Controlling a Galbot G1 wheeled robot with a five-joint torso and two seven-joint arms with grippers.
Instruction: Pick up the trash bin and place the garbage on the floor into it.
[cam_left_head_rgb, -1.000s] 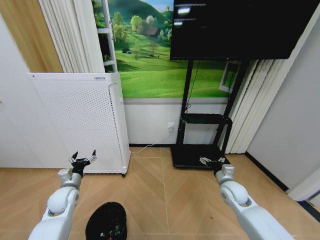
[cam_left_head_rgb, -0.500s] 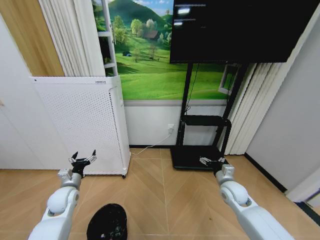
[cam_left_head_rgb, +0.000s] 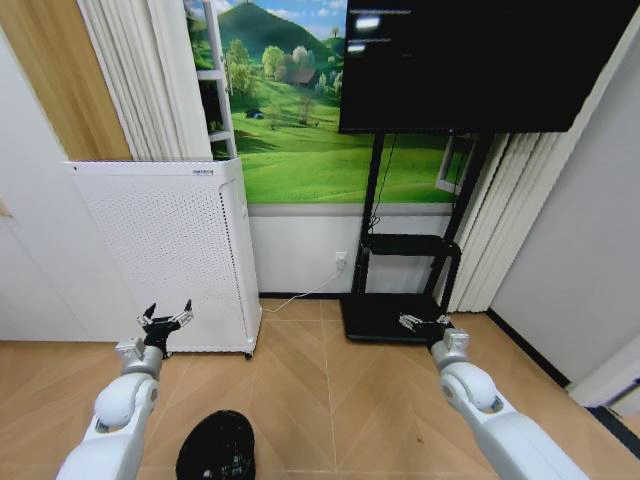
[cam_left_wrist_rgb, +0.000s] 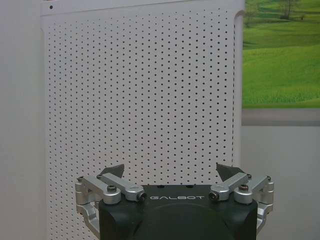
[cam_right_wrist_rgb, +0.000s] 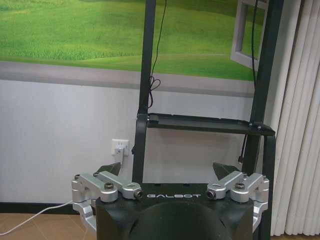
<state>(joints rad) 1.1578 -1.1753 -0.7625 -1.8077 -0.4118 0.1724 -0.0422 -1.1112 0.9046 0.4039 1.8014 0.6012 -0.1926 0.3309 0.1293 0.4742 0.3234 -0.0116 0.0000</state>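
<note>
One trash bin (cam_left_head_rgb: 216, 447), black and bag-lined, stands on the wood floor at the lower edge of the head view, just beside the left forearm and partly cut off by the frame. No garbage can be made out on the floor that shows. Left gripper (cam_left_head_rgb: 166, 321) hangs well above and beyond the bin, its fingers spread wide with nothing between them; in the left wrist view it (cam_left_wrist_rgb: 171, 175) faces the white perforated appliance (cam_left_wrist_rgb: 140, 100). Right gripper (cam_left_head_rgb: 424, 323) is likewise spread and empty, held out toward the black TV stand (cam_left_head_rgb: 400, 270), whose shelf (cam_right_wrist_rgb: 205, 124) and the wall socket (cam_right_wrist_rgb: 120, 147) fill its own view behind the open fingers (cam_right_wrist_rgb: 111, 170). Judging from this, the main risk is the reach: the bin sits so close under the left arm that a downward move could knock its rim and tip it, or the forearm could brush the appliance nearby.
</note>
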